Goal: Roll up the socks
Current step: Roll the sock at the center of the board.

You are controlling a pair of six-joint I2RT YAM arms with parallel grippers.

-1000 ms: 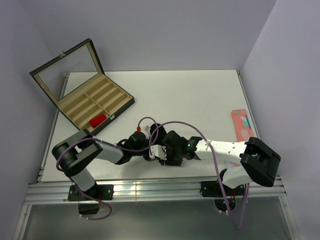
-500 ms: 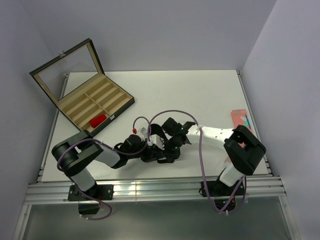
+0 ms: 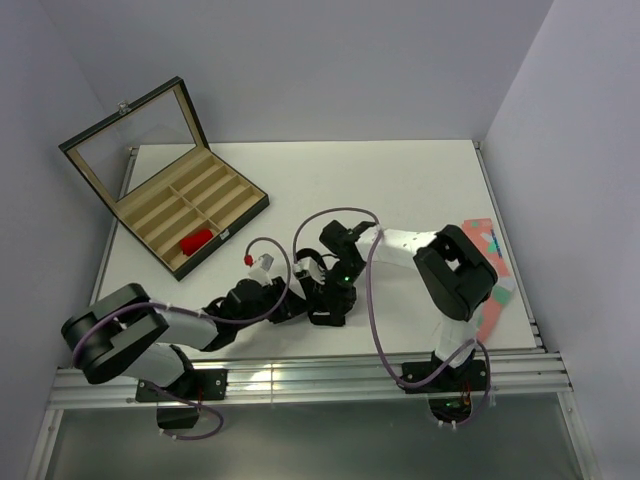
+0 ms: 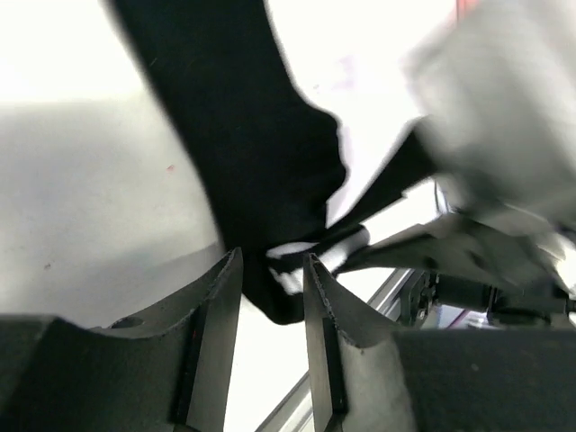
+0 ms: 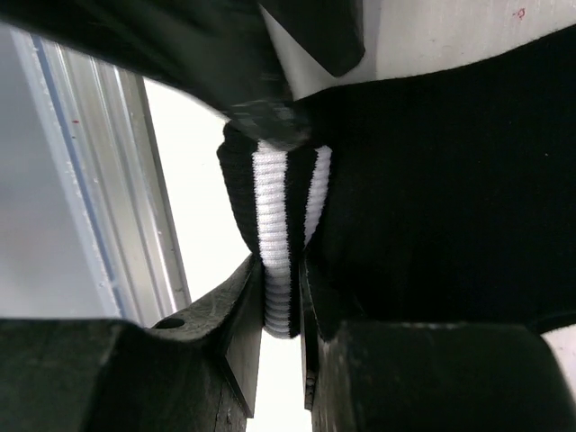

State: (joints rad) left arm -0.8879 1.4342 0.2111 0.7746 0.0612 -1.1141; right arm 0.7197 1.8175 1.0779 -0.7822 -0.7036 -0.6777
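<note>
The black sock (image 5: 432, 198) with two white cuff stripes lies near the table's front edge, mostly hidden under both grippers in the top view. My right gripper (image 5: 281, 297) is shut on its striped cuff (image 5: 274, 225), pinching the folded edge. My left gripper (image 4: 270, 270) stands open, its fingers apart, with the sock's striped end (image 4: 297, 261) just beyond and between the tips, not pinched. From above, the left gripper (image 3: 298, 306) and right gripper (image 3: 328, 303) meet side by side. The red sock (image 3: 197, 241) lies rolled in a compartment of the open box (image 3: 232, 190).
A salmon-pink sock (image 3: 487, 235) lies at the table's right edge, partly behind the right arm's folded elbow (image 3: 455, 270). The box's raised glass lid (image 3: 135, 140) stands at the back left. An aluminium rail (image 3: 300, 375) runs along the near edge, close to both grippers.
The right gripper has closed on the black sock's cuff and its arm has folded in. The left gripper has opened, letting go, and its arm has drawn back to the left.
</note>
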